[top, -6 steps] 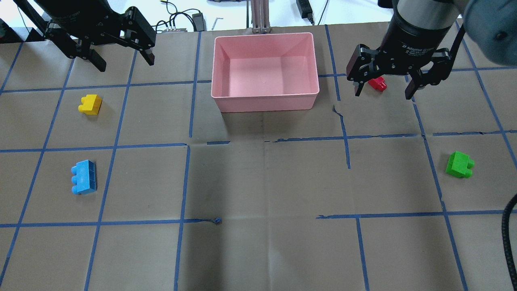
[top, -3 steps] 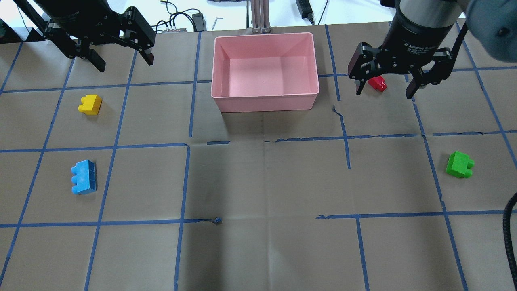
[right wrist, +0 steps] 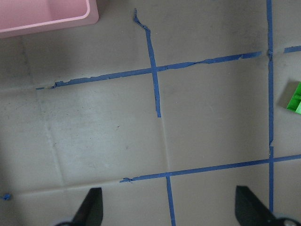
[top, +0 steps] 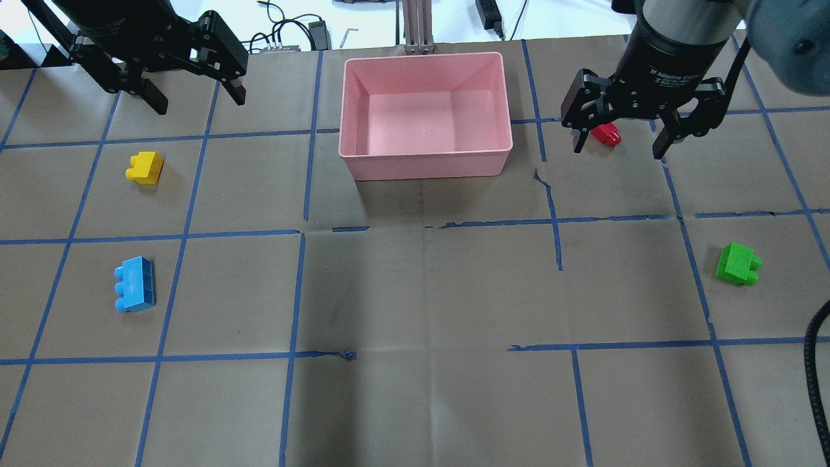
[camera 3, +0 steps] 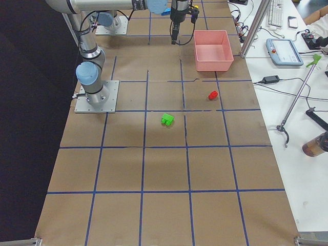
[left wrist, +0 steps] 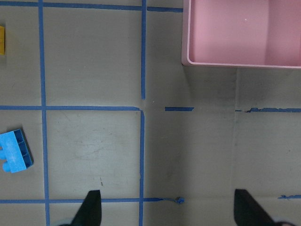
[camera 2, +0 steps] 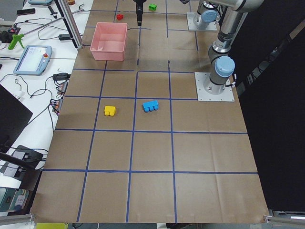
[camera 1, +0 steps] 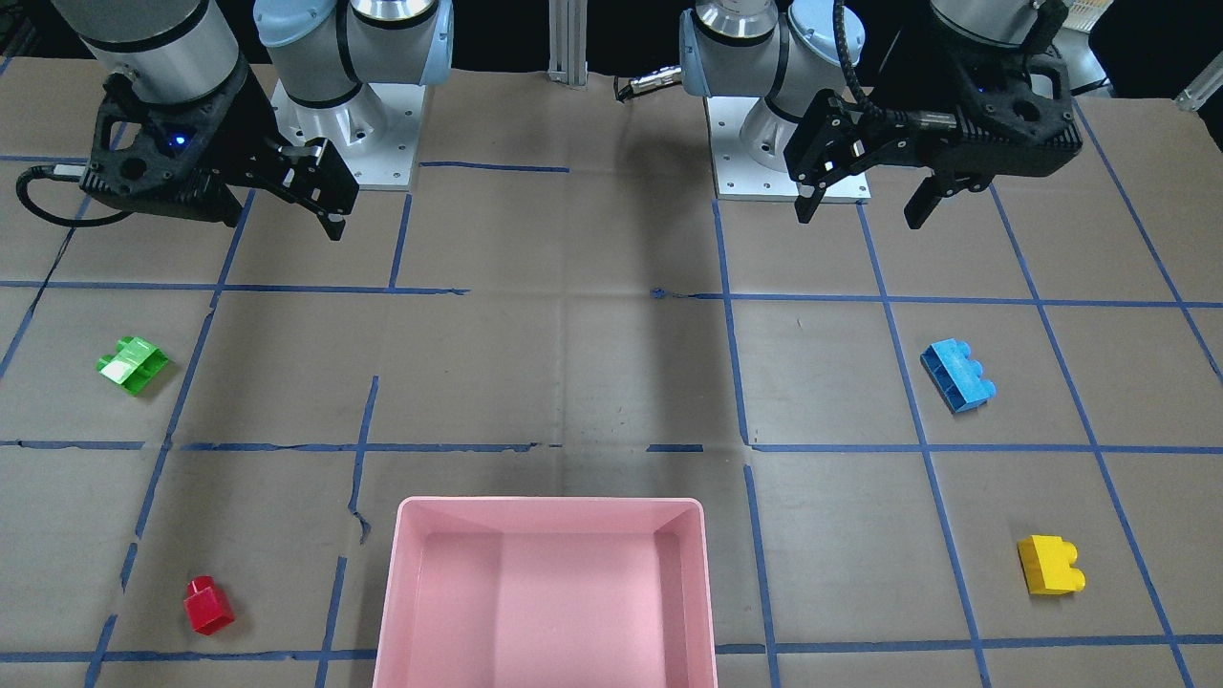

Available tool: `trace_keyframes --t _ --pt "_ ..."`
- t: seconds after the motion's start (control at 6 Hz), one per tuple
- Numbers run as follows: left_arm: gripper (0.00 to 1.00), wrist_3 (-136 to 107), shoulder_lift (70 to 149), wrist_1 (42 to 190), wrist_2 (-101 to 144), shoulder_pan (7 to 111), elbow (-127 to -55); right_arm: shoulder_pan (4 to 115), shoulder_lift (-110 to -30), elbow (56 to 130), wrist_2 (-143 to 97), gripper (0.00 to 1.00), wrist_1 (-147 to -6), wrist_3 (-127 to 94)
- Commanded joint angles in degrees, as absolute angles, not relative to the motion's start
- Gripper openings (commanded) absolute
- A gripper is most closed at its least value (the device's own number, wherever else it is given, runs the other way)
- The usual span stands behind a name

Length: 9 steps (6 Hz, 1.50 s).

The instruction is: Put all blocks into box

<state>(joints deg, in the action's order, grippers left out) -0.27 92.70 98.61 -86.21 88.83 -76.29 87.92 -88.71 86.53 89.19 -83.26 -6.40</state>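
Observation:
The pink box point(top: 425, 165) stands empty at the far middle of the table. All the blocks lie on the paper outside it. The yellow block point(top: 145, 168) and the blue block point(top: 135, 293) lie on the left. The red block point(top: 606, 134) lies just right of the box, and the green block point(top: 738, 263) lies further right and nearer. My left gripper point(top: 200, 102) is open and empty, held high, left of the box and beyond the yellow block. My right gripper point(top: 617, 150) is open and empty, high above the table, overlapping the red block in the overhead view.
Brown paper with a blue tape grid covers the table point(top: 421, 292). Cables and small devices point(top: 292, 35) lie past the far edge. Both robot bases point(camera 1: 344, 124) stand at the near edge. A side bench point(camera 2: 33, 57) holds a pendant and tools.
The right gripper has shifted very slightly, and both grippers stay open. The blocks and the box have not moved.

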Motion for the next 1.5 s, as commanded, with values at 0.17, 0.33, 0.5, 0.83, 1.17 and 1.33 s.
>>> trace_keyframes --t 0.17,0.33,0.5,0.83,1.17,1.33 --pt "0.99 -0.3 92.0 99.0 -86.3 88.8 -76.4 83.7 -88.6 86.6 89.6 1.0 -82.2 5.2" --pt "0.99 -0.4 91.8 99.1 -86.4 88.8 -76.4 79.9 -88.6 86.7 89.6 1.0 -81.9 13.6" --pt "0.99 -0.4 91.8 98.9 -86.2 87.2 -76.4 76.0 -88.6 86.7 89.6 1.0 -82.1 24.8" --pt "0.99 -0.2 91.0 99.1 -86.0 81.9 -76.5 67.9 -88.5 88.4 90.3 1.0 -82.7 55.6" --pt "0.99 2.7 90.7 100.6 -86.2 70.8 -79.3 58.8 -88.5 94.2 92.9 1.0 -90.2 77.4" --pt "0.99 13.3 90.9 100.5 -86.3 67.4 -81.2 55.8 -88.5 97.7 93.0 1.0 -97.1 81.8"
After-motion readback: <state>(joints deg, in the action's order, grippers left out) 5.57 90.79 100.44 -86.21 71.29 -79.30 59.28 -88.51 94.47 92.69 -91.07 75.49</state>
